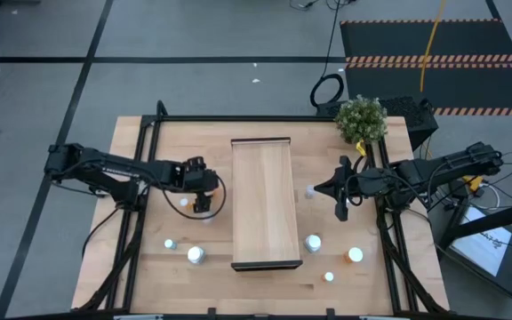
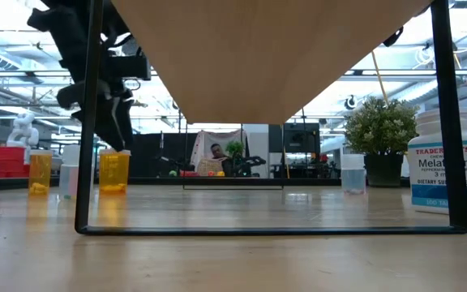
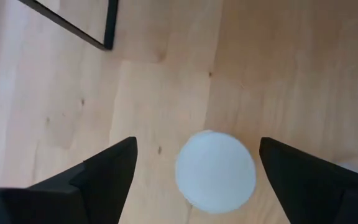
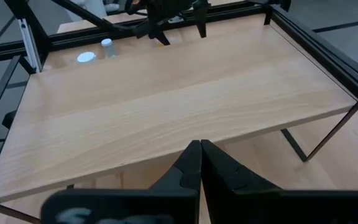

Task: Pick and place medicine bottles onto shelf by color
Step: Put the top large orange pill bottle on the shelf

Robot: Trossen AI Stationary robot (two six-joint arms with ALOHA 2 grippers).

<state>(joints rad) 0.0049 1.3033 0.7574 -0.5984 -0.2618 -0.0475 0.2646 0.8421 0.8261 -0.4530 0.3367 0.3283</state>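
Now your left end effector (image 1: pixel 204 203) hangs over a small white-capped orange medicine bottle (image 3: pixel 215 171) on the light wooden surface (image 1: pixel 149 267), fingers (image 3: pixel 107 171) spread wide either side of the cap, not touching. That bottle stands just left of the long light-wood shelf (image 1: pixel 261 203). Your right end effector (image 1: pixel 340 212) waits beside the shelf's right edge, fingers pressed together.

The table top (image 1: pixel 149 267) is pale wood with a smooth, faintly glossy finish; grain lines and small dark knots show beside the white cap (image 3: pixel 215 171), which looks like matt plastic. The shelf (image 1: pixel 260 200) is the same light wood, on thin black metal legs. Left of the shelf an amber bottle (image 2: pixel 113 171) is translucent plastic. Both grippers' fingers (image 3: pixel 98 180) look matt black
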